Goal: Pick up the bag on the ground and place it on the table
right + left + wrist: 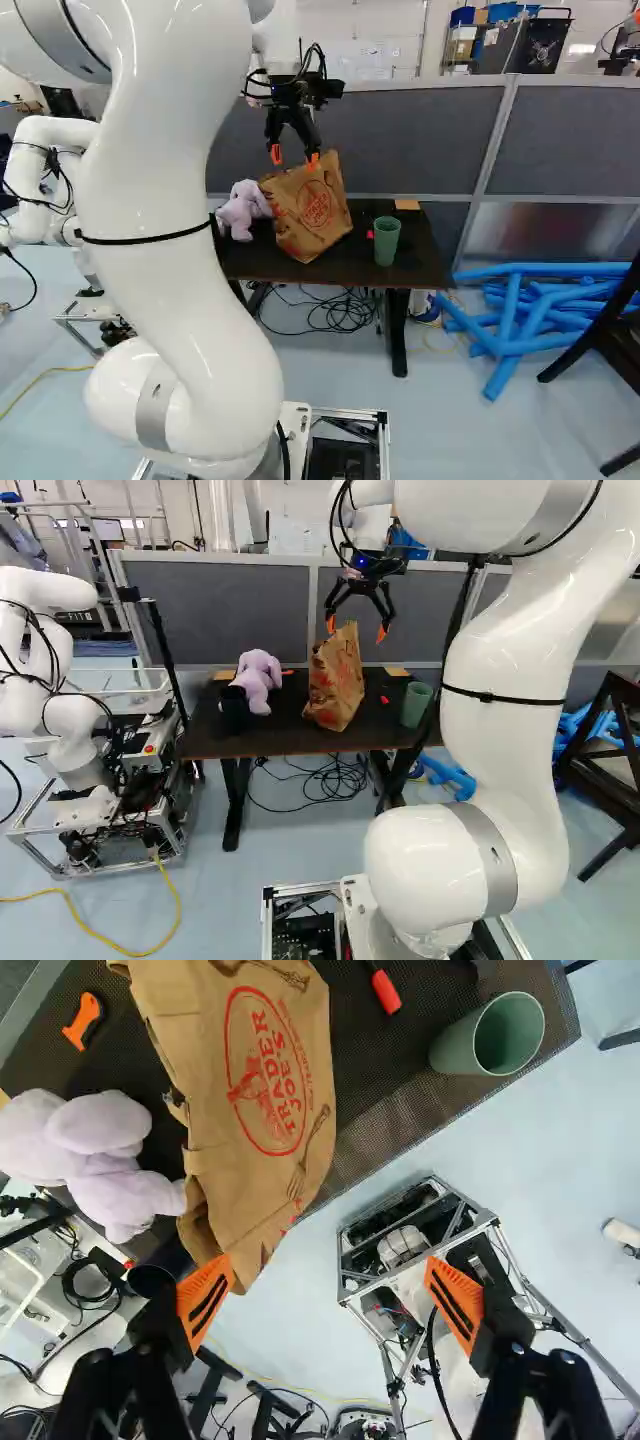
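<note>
the gripper (357,630) is held above the table, released, its two fingers spread wide. just below it, the brown paper bag (335,685) is stood at a tilt on the dark table (285,738). the bag is flanked by a lilac plush toy (260,675) and a green cup (416,704); a black cup (233,711) is placed beside the toy.

Wrist view: frame edge crops the paper bag (265,1090) and plush toy (105,1125); my gripper (356,630) partly covers the black cup (234,710). Both base views: my upper arm (505,670) and the chair (615,335) run out of frame.
</note>
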You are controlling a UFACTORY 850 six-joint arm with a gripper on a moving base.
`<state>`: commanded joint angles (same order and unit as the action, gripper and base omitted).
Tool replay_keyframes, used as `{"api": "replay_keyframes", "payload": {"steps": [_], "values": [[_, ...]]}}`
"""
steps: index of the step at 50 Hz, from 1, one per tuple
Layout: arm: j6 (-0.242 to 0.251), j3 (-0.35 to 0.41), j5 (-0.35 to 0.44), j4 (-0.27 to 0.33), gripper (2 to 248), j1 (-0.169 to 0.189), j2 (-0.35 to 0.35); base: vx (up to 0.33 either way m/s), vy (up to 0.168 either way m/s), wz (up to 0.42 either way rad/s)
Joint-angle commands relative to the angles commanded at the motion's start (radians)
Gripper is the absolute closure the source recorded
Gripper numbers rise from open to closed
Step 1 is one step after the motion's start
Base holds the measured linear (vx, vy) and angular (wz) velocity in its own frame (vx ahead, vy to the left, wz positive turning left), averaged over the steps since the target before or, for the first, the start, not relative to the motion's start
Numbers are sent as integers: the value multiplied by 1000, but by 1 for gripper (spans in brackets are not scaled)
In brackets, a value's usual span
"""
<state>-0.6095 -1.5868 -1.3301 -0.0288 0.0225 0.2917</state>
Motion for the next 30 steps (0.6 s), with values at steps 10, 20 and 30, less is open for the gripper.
{"api": "replay_keyframes", "payload": {"steps": [10,20,30], "values": [[0,0,0,0,3,0,0,-126,-1,9],[0,0,0,0,3,0,0,-127,3,10],[0,0,0,0,3,0,0,-122,2,9]]}}
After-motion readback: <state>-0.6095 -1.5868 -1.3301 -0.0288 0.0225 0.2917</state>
